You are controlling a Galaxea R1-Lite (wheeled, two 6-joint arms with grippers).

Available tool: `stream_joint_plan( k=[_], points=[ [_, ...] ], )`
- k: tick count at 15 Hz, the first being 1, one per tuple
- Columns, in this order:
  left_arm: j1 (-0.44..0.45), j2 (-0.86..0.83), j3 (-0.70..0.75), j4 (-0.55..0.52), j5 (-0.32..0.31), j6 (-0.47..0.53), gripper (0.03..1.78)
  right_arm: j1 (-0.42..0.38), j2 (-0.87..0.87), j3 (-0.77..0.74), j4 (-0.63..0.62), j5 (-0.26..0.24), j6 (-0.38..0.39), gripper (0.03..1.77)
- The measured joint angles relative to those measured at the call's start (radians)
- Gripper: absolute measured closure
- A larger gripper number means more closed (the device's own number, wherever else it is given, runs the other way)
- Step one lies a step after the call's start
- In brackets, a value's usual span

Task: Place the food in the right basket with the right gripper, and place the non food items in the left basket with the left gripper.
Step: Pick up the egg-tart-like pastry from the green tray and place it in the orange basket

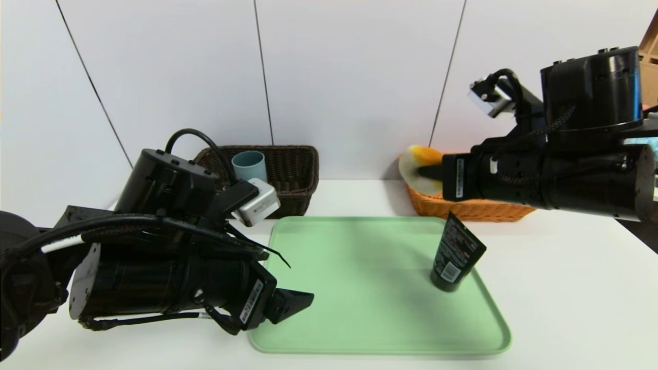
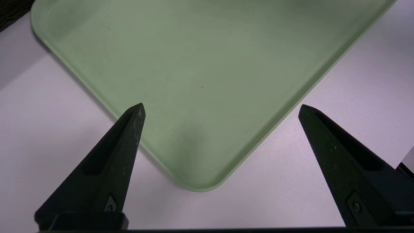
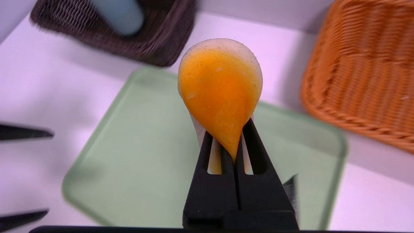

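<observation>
**A:** How far along does the sorting look?

**B:** Partly done, I'd judge. A pale blue cylindrical cup [image 1: 249, 165] already stands in the dark brown woven basket [image 1: 293, 172], upper left of centre in the head view. The right gripper [image 3: 231, 142] has its jaws pressed together on a flat fried-egg piece, orange yolk on a whitish rim [image 3: 220, 90]. In the head view that egg [image 1: 417, 163] is held at the left end of the orange woven basket [image 1: 462, 208], upper right, above its rim as far as I can tell.

**A:** What's left?

**B:** Releasing the egg into the orange basket. Then the black squeeze tube with a white label and barcode [image 1: 455, 252], standing cap-down and leaning on the right part of the pale green plastic tray [image 1: 360, 329]. It's non-food, so it falls to the left gripper [image 2: 221, 108].

**A:** Where is that gripper?

**B:** Lower left of the head view, jaws spread wide and holding nothing, hovering over the tray's near-left rounded corner where it meets the white tabletop [image 2: 48, 129].

**A:** Room to move?

**B:** The tray between that gripper and the tube is bare, so the path looks open. The tube sits near the tray's right rim, and the right arm hangs above and behind it; the left arm's reach may crowd it.
</observation>
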Motion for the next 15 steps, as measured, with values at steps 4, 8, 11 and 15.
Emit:
stream_joint_plan(
  k=[4,8,11,15],
  points=[
    [0.000,0.000,-0.002,0.000,0.000,0.000,0.12,-0.171,0.040,-0.035,-0.031,-0.001,0.000,1.74],
    [0.000,-0.001,-0.003,0.000,0.003,0.000,0.12,-0.316,0.149,-0.071,-0.034,0.005,-0.001,1.74],
    [0.002,-0.001,-0.003,-0.031,0.003,-0.001,0.12,-0.376,0.247,-0.115,-0.034,0.002,0.001,1.74],
    [0.002,-0.001,-0.001,-0.036,0.003,-0.003,0.12,-0.424,0.367,-0.196,-0.033,-0.015,0.000,1.74]
  ],
)
